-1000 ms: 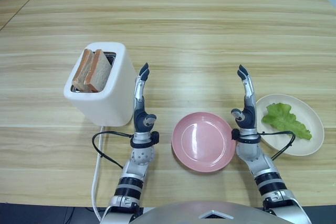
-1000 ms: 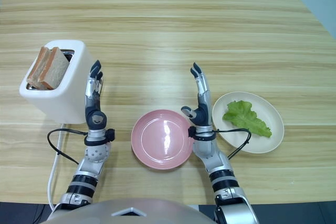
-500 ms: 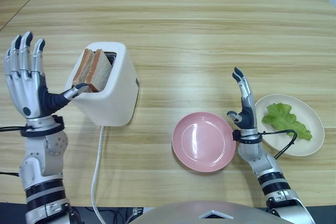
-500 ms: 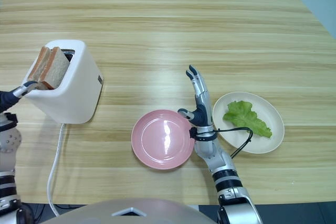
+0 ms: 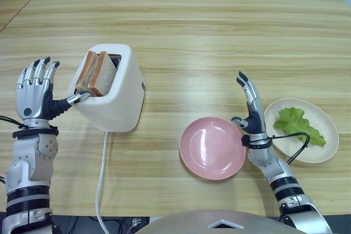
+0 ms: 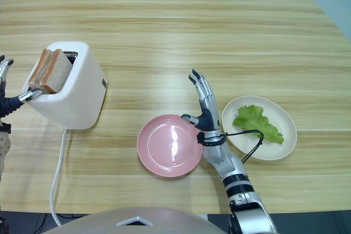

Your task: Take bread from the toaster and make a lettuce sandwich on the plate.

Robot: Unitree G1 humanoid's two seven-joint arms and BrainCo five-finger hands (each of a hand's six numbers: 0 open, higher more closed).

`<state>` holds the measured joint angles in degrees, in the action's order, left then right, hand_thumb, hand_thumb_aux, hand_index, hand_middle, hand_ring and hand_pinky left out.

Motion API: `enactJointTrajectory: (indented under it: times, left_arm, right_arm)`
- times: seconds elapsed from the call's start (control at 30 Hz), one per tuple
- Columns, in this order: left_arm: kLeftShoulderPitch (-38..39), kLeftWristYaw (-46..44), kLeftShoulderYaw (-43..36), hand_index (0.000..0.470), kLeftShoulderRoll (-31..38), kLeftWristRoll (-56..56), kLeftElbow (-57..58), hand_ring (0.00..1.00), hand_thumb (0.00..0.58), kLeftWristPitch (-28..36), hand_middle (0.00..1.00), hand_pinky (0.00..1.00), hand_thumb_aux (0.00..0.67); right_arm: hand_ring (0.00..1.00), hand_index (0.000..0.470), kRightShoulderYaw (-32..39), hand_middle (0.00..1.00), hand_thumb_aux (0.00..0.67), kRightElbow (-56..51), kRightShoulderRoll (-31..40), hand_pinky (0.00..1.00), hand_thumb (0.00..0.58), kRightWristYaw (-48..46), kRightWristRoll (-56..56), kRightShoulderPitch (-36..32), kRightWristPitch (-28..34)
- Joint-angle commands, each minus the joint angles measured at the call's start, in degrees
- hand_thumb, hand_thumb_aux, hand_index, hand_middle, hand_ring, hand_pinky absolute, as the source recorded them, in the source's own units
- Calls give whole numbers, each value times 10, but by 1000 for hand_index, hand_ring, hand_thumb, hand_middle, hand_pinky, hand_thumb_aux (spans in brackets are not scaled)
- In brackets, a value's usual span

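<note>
Two brown-crusted bread slices (image 5: 96, 74) stand on edge in the slot of the white box-shaped toaster (image 5: 118, 91), side by side and leaning to my left. Their tops stick up and their long axis runs along the slot, from near-left to far-right. My left hand (image 5: 34, 97) is raised just left of the toaster, fingers (image 5: 38, 72) spread and released, one reaching to the rim beside the bread. My right hand (image 5: 249, 118) stands between the round pink plate (image 5: 213, 160) and the cream plate (image 5: 326, 119) holding a green lettuce leaf (image 5: 296, 124) — fingers straight, grasping nothing. Everything sits on the pale wooden worktop (image 5: 208, 31).
</note>
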<state>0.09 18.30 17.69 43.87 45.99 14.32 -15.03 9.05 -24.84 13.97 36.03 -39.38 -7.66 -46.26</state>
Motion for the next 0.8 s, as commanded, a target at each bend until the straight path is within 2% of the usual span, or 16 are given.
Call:
enactJointTrajectory:
  times: [0.03,0.23,0.27,0.3,0.33,0.37,0.4,0.67,0.7,0.73,0.77,0.8]
  left_arm:
    - [-15,-15,-29,0,29,-7,16,0,0,3,0,0,0]
    - [-32,-26,-66,0,55,-12,30,0,0,-8,0,0,0]
    - [-34,-28,-75,122,57,-13,30,0,261,-12,0,0,173]
    - [-35,-31,-83,258,59,-15,28,0,462,-18,0,0,368]
    - [-33,-35,-89,295,61,-19,27,0,500,-23,0,0,420]
    - [-27,-38,-91,420,65,-24,25,0,573,-29,0,0,599]
    - [-19,-38,-92,470,68,-28,24,0,580,-35,0,0,670]
    - [-2,-39,-117,470,62,-59,-8,0,580,-81,0,0,670]
    - [-4,-32,-115,470,60,-63,-10,27,580,-81,27,27,670]
    - [-7,-19,-110,470,56,-63,-12,145,580,-75,145,145,670]
    - [-10,-4,-103,470,52,-62,-13,329,580,-68,329,329,670]
    - [-17,17,-96,470,47,-56,-11,659,580,-57,659,659,670]
  right_arm:
    - [0,0,4,0,0,-5,5,0,0,4,-3,-7,7]
    - [0,0,6,0,0,-6,4,0,0,10,-4,-5,8]
    - [0,0,7,0,0,-6,4,0,0,11,-3,-5,9]
    - [0,0,8,0,0,-7,4,0,0,12,-3,-5,9]
    - [0,0,8,0,0,-7,4,0,0,13,-3,-5,9]
    - [0,0,8,0,0,-7,5,0,0,14,-3,-4,9]
    - [0,0,9,0,0,-7,6,0,0,14,-2,-3,9]
    - [0,0,11,0,0,-3,7,0,0,15,-2,2,12]
    - [0,0,11,0,0,-4,7,0,0,15,-1,2,12]
    - [0,0,11,0,0,-5,8,0,0,16,0,3,12]
    - [0,0,10,0,0,-6,8,0,0,17,1,3,14]
    - [0,0,9,0,0,-7,7,0,0,18,1,3,15]
